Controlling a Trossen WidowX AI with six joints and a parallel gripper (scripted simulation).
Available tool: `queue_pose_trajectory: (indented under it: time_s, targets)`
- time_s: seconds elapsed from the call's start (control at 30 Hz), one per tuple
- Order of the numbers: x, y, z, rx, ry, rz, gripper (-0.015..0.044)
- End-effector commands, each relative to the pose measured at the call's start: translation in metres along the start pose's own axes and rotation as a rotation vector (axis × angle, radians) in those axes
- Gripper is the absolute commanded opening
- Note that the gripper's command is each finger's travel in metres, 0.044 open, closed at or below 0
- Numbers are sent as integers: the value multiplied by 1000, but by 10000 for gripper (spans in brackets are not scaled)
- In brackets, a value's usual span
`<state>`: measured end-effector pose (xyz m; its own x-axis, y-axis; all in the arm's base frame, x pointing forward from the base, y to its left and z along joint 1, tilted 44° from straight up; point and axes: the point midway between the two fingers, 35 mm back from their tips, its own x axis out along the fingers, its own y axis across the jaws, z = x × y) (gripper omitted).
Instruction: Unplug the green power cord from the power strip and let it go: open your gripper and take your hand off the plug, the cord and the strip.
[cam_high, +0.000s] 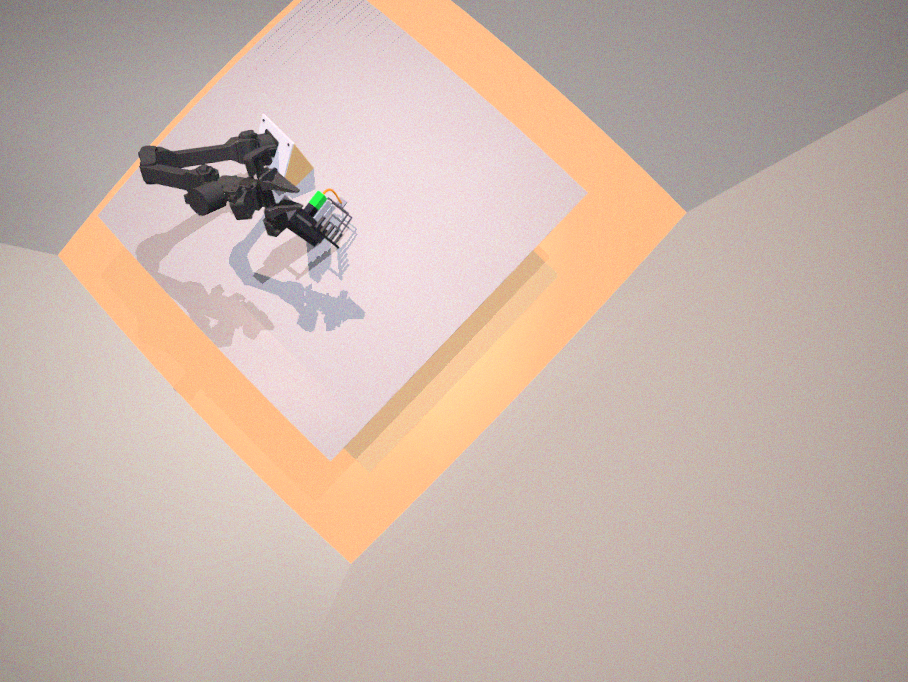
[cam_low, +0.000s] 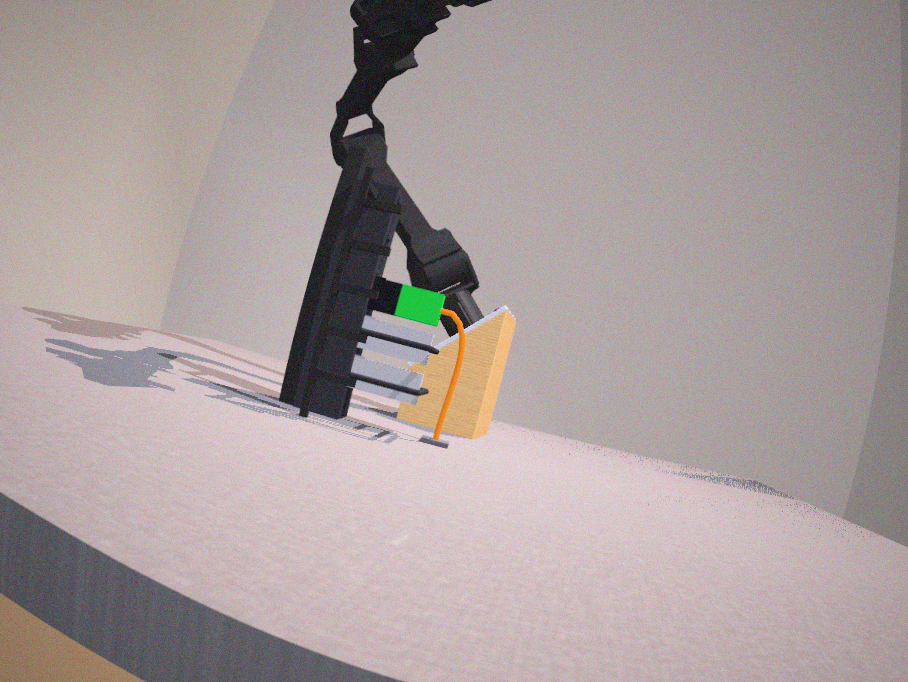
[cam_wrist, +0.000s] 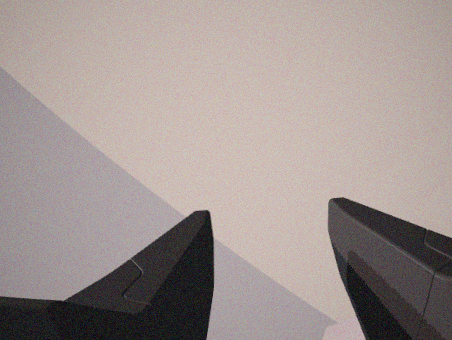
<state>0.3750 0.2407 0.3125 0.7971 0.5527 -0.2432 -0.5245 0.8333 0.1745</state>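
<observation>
One pincer: partly open, fingers apart, nothing between them; mostly beige wall shows in the gap.
Green plug: well below the pincer, not touching; seated in a socket near the middle of the strip.
Power strip: black, standing tilted on the worktop, below the pincer.
Cord: orange, arcs from the plug down to the worktop.
Wooden wedge: behind the cord.
</observation>
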Motion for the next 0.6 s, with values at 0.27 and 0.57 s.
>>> queue_pose_trajectory:
  time_s: [0.27,0.57]
  targets:
    - [10,-54,-184,-526,744,-178,160]
    - [-63,-96,-290,-1097,1494,2,160]
